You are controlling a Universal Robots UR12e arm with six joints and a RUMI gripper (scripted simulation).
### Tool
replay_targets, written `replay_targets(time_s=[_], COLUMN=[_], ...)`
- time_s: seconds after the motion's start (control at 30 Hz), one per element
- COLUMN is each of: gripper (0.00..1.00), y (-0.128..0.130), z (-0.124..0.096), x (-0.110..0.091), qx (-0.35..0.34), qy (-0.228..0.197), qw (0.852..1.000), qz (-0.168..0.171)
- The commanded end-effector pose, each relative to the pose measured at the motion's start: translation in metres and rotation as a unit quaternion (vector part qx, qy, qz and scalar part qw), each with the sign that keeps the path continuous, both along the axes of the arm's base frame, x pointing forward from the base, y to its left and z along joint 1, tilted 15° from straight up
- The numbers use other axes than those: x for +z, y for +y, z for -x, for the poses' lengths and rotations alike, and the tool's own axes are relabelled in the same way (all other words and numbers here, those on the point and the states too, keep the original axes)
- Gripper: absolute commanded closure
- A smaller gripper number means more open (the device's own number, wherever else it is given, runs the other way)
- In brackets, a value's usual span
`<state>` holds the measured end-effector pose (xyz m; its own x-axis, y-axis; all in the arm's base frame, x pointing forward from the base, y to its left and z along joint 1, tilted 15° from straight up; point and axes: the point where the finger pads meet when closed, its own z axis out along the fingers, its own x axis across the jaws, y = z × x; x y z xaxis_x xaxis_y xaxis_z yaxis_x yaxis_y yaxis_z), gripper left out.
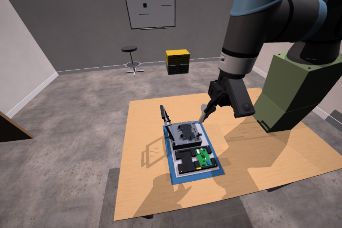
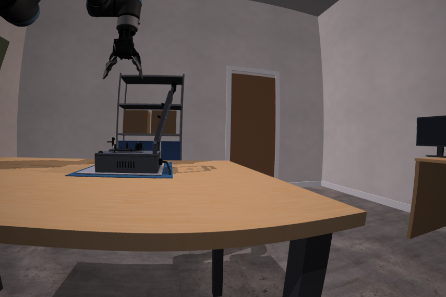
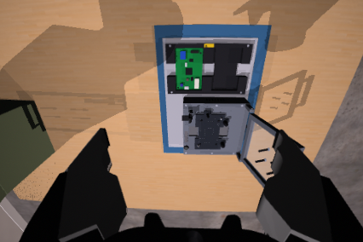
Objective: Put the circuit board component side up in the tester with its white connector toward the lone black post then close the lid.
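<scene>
My claw (image 1: pixel 207 114) (image 2: pixel 122 77) (image 3: pixel 189 130) is wide open w/ nothing in it, hanging above the tester (image 1: pixel 187 143) (image 2: pixel 127 163) (image 3: pixel 235 145). Tester lid (image 1: pixel 166 122) (image 2: pixel 164 115) (image 3: pixel 253 168) is up. I see the green board (image 1: pixel 203 158) (image 3: pixel 189 69) in one side of the black tray (image 1: pixel 186 161) (image 3: pixel 227 68), component side up, next to the tester on the blue mat (image 1: pixel 198 178) (image 2: pixel 167 176) (image 3: pixel 214 31).

I cannot see the circuit board (image 1: pixel 203 158) (image 3: pixel 189 69) in the exterior view; the tester (image 1: pixel 187 134) (image 2: pixel 127 162) (image 3: pixel 214 128) hides it. Its holes are too small for me to tell. In the wrist view, one finger of my pincer (image 1: pixel 203 118) (image 2: pixel 122 76) (image 3: pixel 192 141) covers part of the open lid (image 1: pixel 168 126) (image 2: pixel 164 115) (image 3: pixel 267 123). The upper arm runs off the top view's edge, and I can't pick out the two pins.
</scene>
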<state>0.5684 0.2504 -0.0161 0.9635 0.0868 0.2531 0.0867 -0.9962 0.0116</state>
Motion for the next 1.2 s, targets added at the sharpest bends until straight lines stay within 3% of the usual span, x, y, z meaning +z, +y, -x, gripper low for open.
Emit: replay_targets(time_s=[0.0,0.03,1.17], gripper=[0.0,0.41,0.41], y=[0.0011,0.001,0.0007], z=[0.0009,0.0008,0.0008], x=[0.0006,0.0005,0.0005], qx=[0.001,0.0,0.0], qy=[-0.001,-0.001,-0.001], qw=[1.0,1.0,1.0], qz=[0.0,0.0,0.0])
